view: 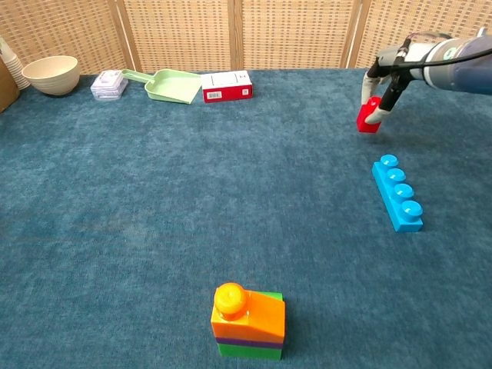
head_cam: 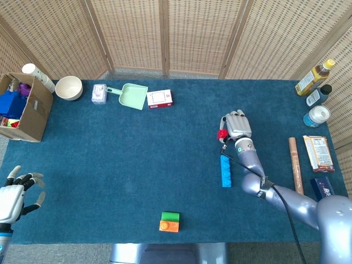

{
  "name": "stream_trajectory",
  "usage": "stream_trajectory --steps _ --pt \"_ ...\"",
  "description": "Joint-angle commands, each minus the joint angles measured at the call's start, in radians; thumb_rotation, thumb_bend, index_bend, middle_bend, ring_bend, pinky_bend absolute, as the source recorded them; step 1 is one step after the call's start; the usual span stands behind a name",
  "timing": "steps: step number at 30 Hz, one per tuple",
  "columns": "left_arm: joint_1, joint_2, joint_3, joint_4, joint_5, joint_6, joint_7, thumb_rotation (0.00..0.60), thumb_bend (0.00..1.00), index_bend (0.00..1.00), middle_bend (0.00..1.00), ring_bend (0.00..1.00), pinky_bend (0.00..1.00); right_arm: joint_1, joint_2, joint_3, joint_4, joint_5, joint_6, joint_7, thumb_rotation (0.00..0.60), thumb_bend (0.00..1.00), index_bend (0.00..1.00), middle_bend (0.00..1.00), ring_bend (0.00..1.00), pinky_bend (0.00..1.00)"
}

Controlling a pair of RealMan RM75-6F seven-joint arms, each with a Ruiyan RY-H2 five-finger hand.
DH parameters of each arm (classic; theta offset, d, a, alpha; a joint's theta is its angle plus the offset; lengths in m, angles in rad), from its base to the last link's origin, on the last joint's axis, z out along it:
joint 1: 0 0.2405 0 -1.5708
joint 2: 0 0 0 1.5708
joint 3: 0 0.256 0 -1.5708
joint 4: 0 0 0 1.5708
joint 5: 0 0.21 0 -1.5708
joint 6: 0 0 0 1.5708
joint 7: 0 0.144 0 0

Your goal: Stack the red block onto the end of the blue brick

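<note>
step: red block [view: 368, 120] picked up, carry phase; judging from the chest view it's off the cloth, tilted, not yet over the brick
my right hand [head_cam: 235, 125]: fingers pinched on the red block, right of centre in head view, upper right in chest view
my left hand [head_cam: 15, 192]: lower left edge of head view, fingers spread, holding nothing
red block place: just above the far end of the blue brick [view: 397, 193] in the frame, apart from it, no contact
blue brick: flat on the blue tablecloth [view: 154, 192], studs up, right of centre
brick long axis: near vertical in head view; in chest view runs from upper left to lower right, far end toward my right hand
next move: probably bring block down-frame over the end stud, level it, studs lined up, press down
risk: tilted block may not seat
</note>
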Motion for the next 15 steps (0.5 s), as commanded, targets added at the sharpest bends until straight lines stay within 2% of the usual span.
stream_trajectory --steps 1,8,15 --pt "0.001 0.004 0.002 -0.004 0.007 0.005 0.013 0.600 0.47 0.49 0.34 0.31 0.08 -0.031 0.085 -0.006 -0.129 -0.002 0.048 0.014 0.600 0.26 0.61 0.30 0.14 0.08" --pt "0.006 0.011 0.012 -0.037 0.024 0.015 0.052 0.600 0.47 0.49 0.34 0.31 0.08 -0.076 0.170 -0.037 -0.298 -0.053 0.129 0.031 0.600 0.26 0.62 0.31 0.16 0.08" --pt "-0.002 0.006 0.012 -0.041 0.026 0.002 0.058 0.600 0.47 0.49 0.34 0.31 0.08 -0.101 0.217 -0.068 -0.392 -0.070 0.162 0.035 0.600 0.26 0.62 0.31 0.16 0.08"
